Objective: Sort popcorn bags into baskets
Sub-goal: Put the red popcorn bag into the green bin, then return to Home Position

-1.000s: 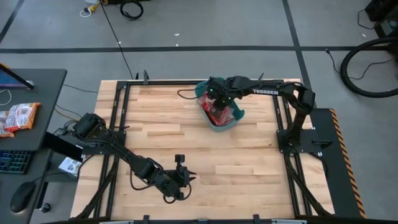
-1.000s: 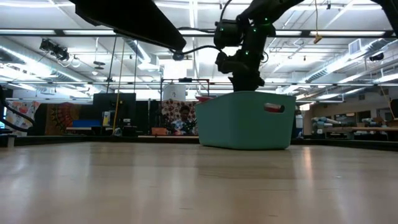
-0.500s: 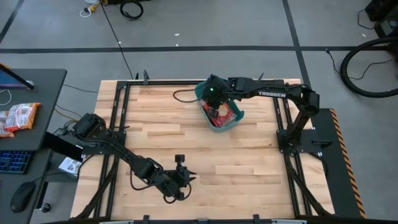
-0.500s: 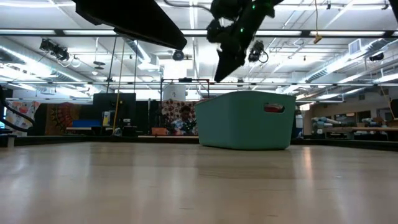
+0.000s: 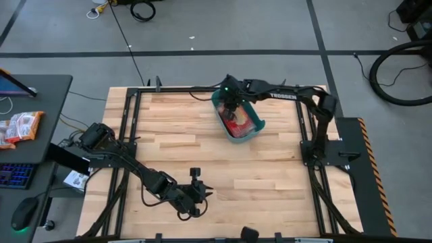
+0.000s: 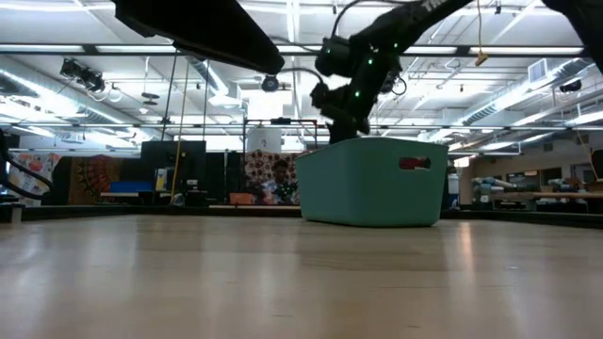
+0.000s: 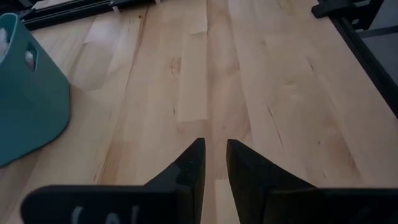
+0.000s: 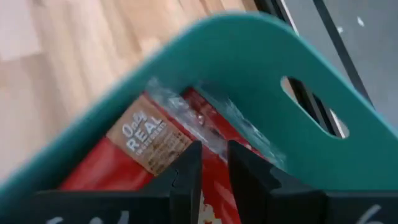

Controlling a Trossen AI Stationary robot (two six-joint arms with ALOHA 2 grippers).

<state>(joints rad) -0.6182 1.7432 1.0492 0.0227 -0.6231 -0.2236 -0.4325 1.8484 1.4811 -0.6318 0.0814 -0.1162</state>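
Observation:
The teal basket [image 5: 260,125] [image 6: 372,184] [image 8: 249,62] stands on its base on the far middle of the table. Several red popcorn bags [image 5: 240,123] [image 8: 143,143] lie stacked inside it. My right gripper [image 5: 229,100] [image 6: 347,122] [image 8: 213,165] hovers over the basket's far-left corner, fingers slightly open and empty, pointing down at the bags. My left gripper [image 5: 202,194] [image 7: 214,162] waits low over the table near its near edge, slightly open and empty; its wrist view shows one wall of the basket [image 7: 31,106].
Bare wood lies between the basket and the left gripper. A desk [image 5: 40,88] beside the table's left edge holds orange-and-white snack packets [image 5: 20,127] and a keyboard. A person [image 6: 279,179] sits far behind the table in the low view.
My right gripper rose over the basket, tipping as it went up, then moved toward the basket's far-left corner and came down to about its earlier height. The bags settled lower in the basket, and the basket stayed where it was.

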